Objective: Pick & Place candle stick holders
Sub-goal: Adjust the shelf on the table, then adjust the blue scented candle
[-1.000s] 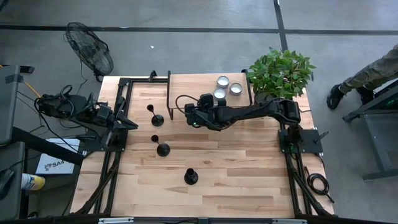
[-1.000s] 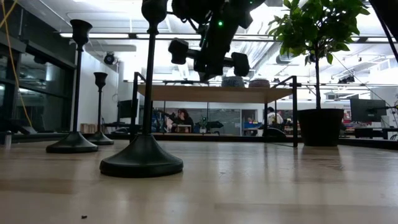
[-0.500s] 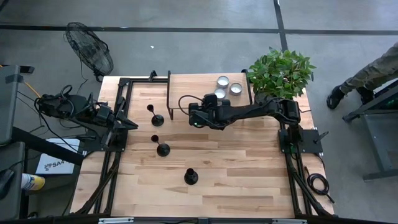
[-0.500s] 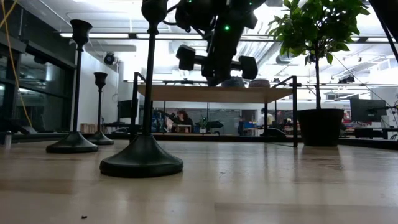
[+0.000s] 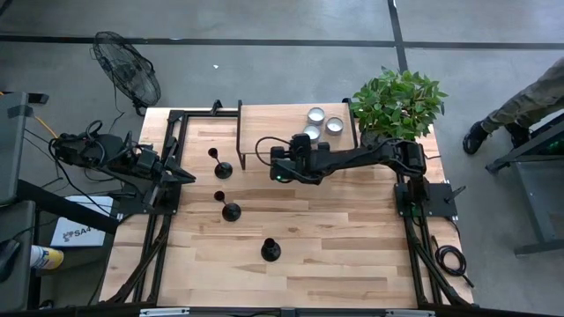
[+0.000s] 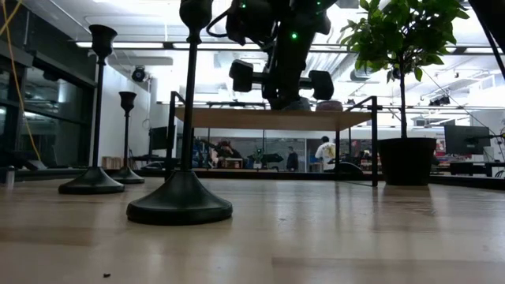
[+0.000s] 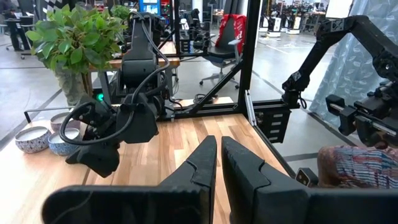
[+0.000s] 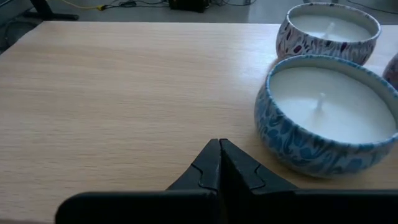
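Three black candle stick holders stand on their round bases on the wooden table: one (image 5: 220, 167) at the far left, one (image 5: 229, 210) in the middle left, one (image 5: 270, 250) nearer the front. In the low view the closest (image 6: 180, 197) stands tall, with the two others (image 6: 95, 181) (image 6: 126, 175) behind it. My right gripper (image 8: 219, 149) is shut and empty, tipped down over the wooden shelf (image 8: 124, 93) beside a blue candle tin (image 8: 329, 118). My left gripper (image 7: 219, 162) waits at the table's left edge (image 5: 181, 174), pointing level, its fingers all but together with nothing between them.
The raised shelf (image 5: 273, 119) at the table's far side carries three candle tins (image 5: 315, 114). A potted plant (image 5: 398, 104) stands at the far right corner. Black frame rails (image 5: 167, 141) run along the left and right edges. Bare wood lies at the front right.
My right wrist has turned a little over the shelf's near edge, and the hand has edged toward the table's right. Its fingers stay shut. The three holders have not moved.
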Robot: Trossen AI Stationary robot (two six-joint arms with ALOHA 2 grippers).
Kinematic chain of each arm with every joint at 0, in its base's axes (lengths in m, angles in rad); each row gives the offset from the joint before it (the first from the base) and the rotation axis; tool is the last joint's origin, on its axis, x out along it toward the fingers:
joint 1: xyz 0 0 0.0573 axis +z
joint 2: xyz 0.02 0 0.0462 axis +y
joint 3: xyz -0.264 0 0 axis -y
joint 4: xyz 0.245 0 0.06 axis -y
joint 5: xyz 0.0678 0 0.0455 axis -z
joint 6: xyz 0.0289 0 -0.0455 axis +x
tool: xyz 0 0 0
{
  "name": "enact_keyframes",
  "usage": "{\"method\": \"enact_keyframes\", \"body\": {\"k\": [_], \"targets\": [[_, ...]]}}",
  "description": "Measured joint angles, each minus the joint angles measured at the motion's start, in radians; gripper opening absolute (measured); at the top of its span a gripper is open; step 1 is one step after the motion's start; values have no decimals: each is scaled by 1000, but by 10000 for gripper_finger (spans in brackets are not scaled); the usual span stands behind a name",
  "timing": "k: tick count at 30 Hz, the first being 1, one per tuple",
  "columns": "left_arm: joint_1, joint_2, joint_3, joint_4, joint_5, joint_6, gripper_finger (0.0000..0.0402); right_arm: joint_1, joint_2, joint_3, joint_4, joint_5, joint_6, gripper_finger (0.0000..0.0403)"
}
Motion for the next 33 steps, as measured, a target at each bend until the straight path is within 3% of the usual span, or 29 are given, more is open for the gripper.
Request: {"method": "enact_keyframes", "body": {"k": [33], "targets": [[0,0,0,0,0,0,26,21,-44,-2,-241,-15,158,0]]}}
